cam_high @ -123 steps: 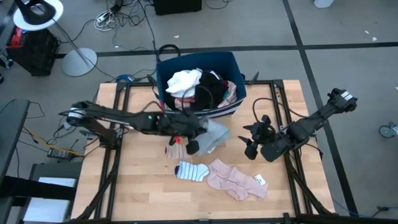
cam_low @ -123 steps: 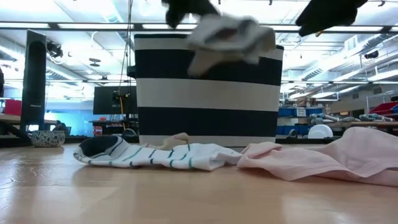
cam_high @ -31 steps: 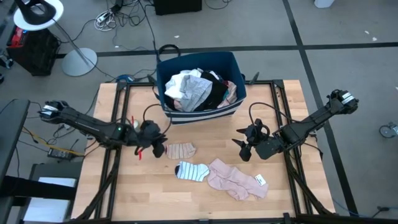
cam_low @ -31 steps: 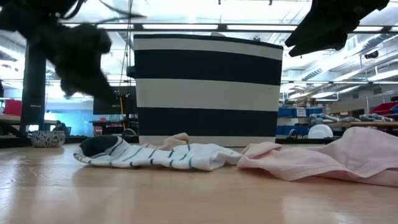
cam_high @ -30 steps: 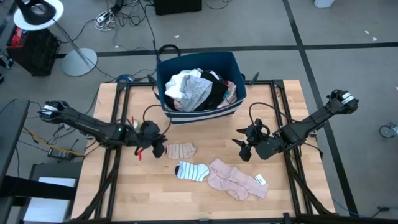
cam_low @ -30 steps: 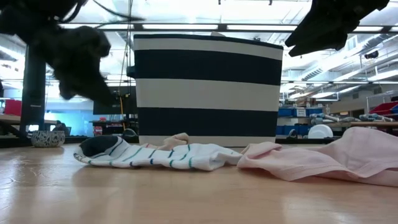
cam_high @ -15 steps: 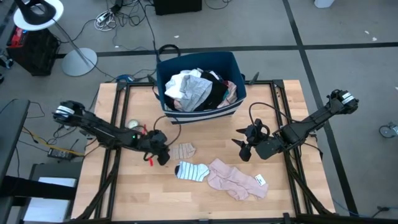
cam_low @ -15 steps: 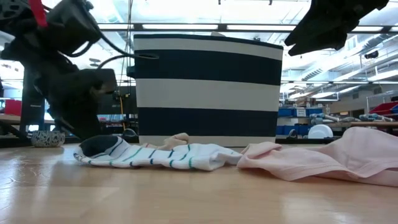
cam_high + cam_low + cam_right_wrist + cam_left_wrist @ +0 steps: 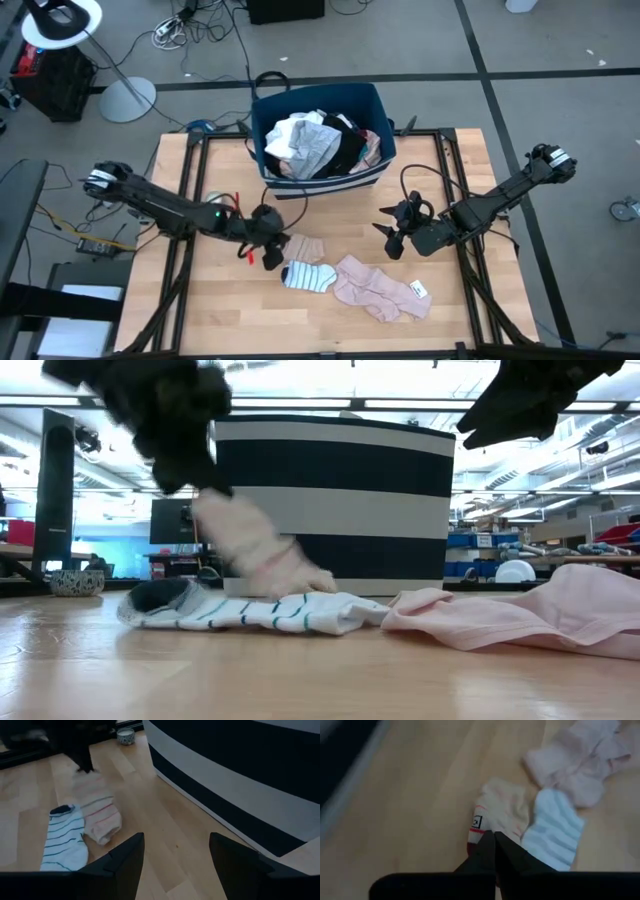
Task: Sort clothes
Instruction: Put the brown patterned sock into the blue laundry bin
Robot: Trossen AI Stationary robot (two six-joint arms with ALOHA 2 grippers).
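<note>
A beige-pink striped sock [image 9: 303, 245] lies left of the table's middle, and my left gripper [image 9: 274, 257] is shut on its left end. In the low view the sock [image 9: 245, 540] slants down from that gripper [image 9: 185, 475]. A white sock with teal stripes [image 9: 310, 275] and a pink garment [image 9: 382, 291] lie flat near the front. Right of the middle my right gripper [image 9: 175, 865] hangs open above the table with nothing between its fingers. More clothes fill the navy striped bin [image 9: 372, 95]. My left gripper pinches the beige-pink sock's cuff end [image 9: 480, 829], the end with a red band, between its two shut fingers. The fingers come from the table's left, slanting down. The cuff is lifted; the sock hangs slanting below, its toe end [image 9: 302, 579] down by the striped sock.
The bin [image 9: 330, 500] stands at the table's far edge, behind the socks. Bare wood lies at the table's left [image 9: 205, 310] and far right [image 9: 470, 160]. Metal frame rails [image 9: 180, 250] run along both sides of the table.
My left gripper has gone toward the table's left, dipped down to the beige-pink sock, taken hold of its cuff end and risen again. The sock's cuff end is now lifted off the table; its toe end has stayed down by the striped sock.
</note>
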